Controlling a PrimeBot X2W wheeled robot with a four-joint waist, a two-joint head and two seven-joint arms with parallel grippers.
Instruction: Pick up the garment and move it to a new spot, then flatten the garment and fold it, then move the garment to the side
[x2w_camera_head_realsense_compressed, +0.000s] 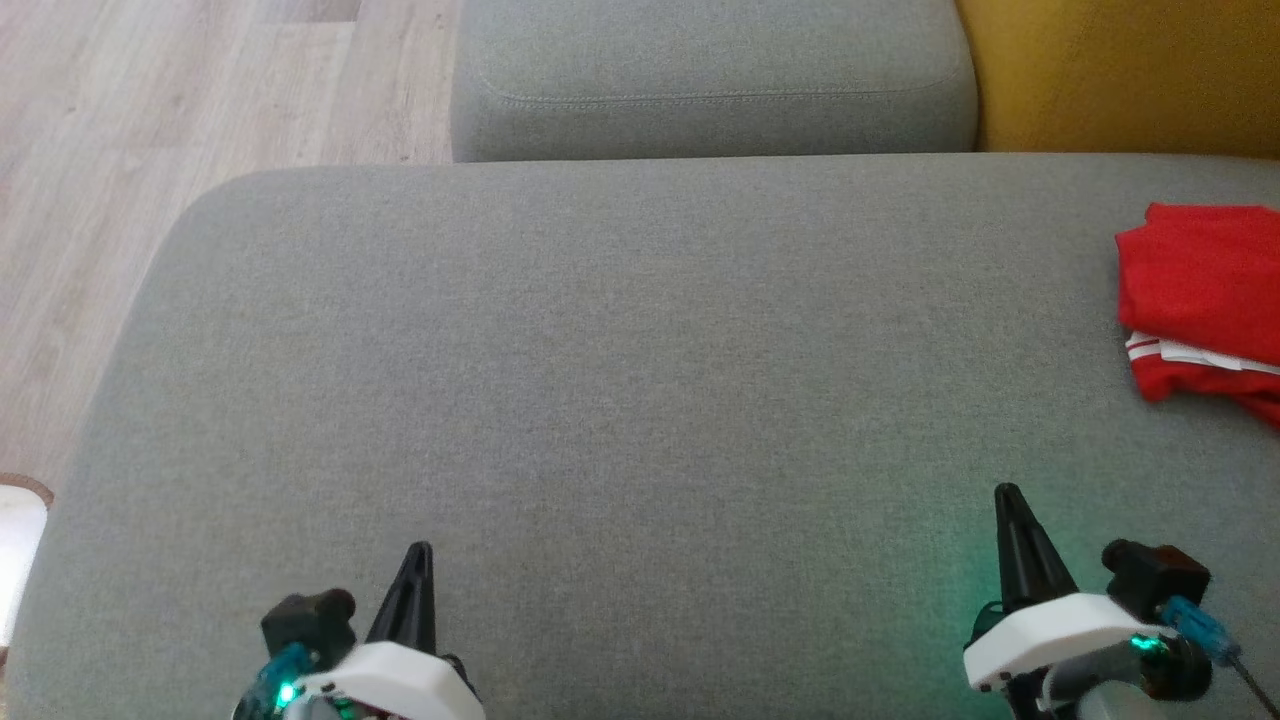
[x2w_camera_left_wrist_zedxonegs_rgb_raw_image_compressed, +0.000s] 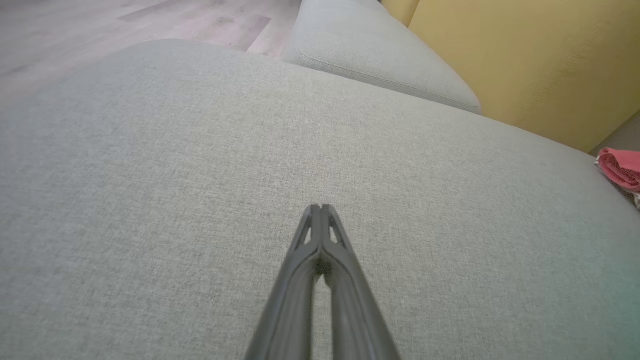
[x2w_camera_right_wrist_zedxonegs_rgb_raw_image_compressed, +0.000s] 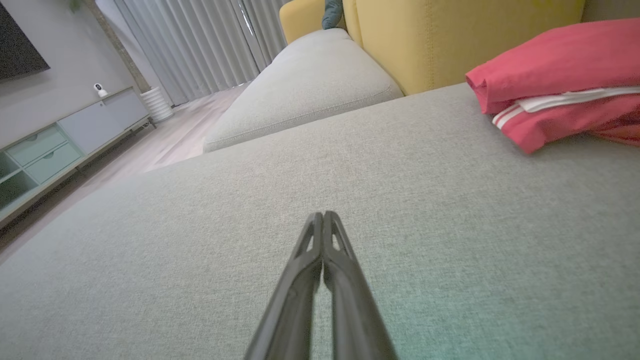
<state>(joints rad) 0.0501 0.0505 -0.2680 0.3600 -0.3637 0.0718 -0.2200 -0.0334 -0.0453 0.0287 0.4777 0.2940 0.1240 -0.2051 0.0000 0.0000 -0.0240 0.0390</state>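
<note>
Placement of the red garment (x2w_camera_head_realsense_compressed: 1205, 290) relative to both grippers. Head view: the garment lies as a compact folded bundle, white stripes showing along its near edge. It rests on the grey seat cushion (x2w_camera_head_realsense_compressed: 640, 380) at the far right, near the yellow backrest (x2w_camera_head_realsense_compressed: 1120, 70), and is cut by the picture's right margin. The left gripper (x2w_camera_head_realsense_compressed: 420, 560) and right gripper (x2w_camera_head_realsense_compressed: 1008, 500) sit low at the near side of the cushion, well apart from each other, fingers pointing away from the robot.

Both pairs of jaws are pressed together and hold nothing. In the wrist views the left gripper (x2w_camera_left_wrist_zedxonegs_rgb_raw_image_compressed: 320, 207) and the right gripper (x2w_camera_right_wrist_zedxonegs_rgb_raw_image_compressed: 323, 215) each show fingertips meeting over bare fabric.

Governing relation: the garment lies ahead and to the right of the right gripper, apart from it, and across the whole cushion from the left gripper. The left wrist view shows it as a small pink fold (x2w_camera_left_wrist_zedxonegs_rgb_raw_image_compressed: 620, 167) at the right margin. In the right wrist view the bundle (x2w_camera_right_wrist_zedxonegs_rgb_raw_image_compressed: 550, 65) sits up and right of the fingertips, a folded edge turned toward them. The right arm is plainly the nearer.

The long axis cannot be fixed, since the bundle is cropped; the visible part runs away from the robot. Judged from this layout, folding and setting aside appear done. Any further handling would suit the right arm, whose jaws would first need to part.
</note>
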